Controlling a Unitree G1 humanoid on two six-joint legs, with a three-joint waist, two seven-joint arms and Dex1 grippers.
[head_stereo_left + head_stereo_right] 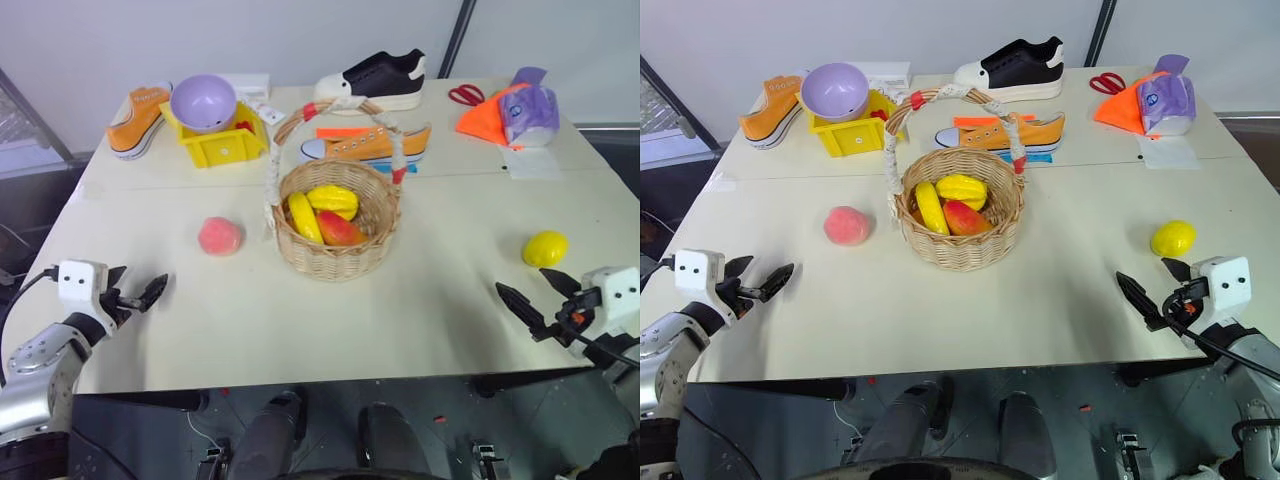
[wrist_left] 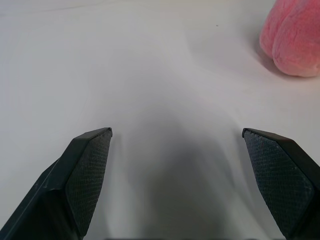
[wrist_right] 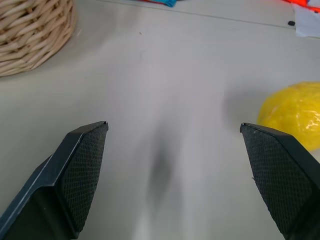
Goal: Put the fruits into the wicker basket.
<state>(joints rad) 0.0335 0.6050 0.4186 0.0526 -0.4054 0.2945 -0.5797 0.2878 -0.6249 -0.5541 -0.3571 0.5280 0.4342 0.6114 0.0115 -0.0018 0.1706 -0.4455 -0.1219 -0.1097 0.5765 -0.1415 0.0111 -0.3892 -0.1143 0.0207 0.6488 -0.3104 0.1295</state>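
Your left tool [image 1: 137, 296] and right tool [image 1: 533, 297] gape wide, empty. The peach [image 1: 220, 236] lies left of the wicker basket [image 1: 338, 258], the lemon [image 1: 545, 248] right, both on the desk [image 1: 330, 320] awaiting pickup.

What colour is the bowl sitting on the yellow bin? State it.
Lilac bowl; right eye view.

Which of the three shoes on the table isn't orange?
The black shoe with the white sole, at the far edge of the table behind the basket. The other two shoes, one far left and one right behind the basket, are orange.
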